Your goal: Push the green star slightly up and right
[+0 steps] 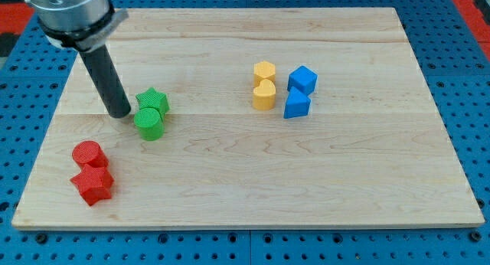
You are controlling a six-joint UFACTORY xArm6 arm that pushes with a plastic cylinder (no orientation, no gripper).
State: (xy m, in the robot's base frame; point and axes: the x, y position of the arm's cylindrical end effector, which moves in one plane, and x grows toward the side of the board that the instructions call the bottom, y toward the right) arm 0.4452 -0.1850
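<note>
Standing on the wooden table (pixel 245 165), the green star (pixel 153 100) served as the landmark for everything else in the single camera view. My tip (pixel 121 114) rested on the table just beside the star, toward the view's left and slightly lower, close to it; whether it touched the star could not be told. The rod carried no hand, so there was no opening or hold to report.

Directly below the star, touching it, stood a green cylinder (pixel 149 124). Further below and to the view's left of the star sat a red cylinder (pixel 87 154), with a red star (pixel 93 184) pressed against its lower side.

Well to the view's right of the green star, at about its height, a yellow heart (pixel 263 95) stood with another yellow block (pixel 264 71) touching it from above; that one's shape looked roughly hexagonal. Just beyond these, farther right, were two blue blocks: a blue cube (pixel 303 79) above and a blue wedge-like block (pixel 296 105) below, touching each other.
</note>
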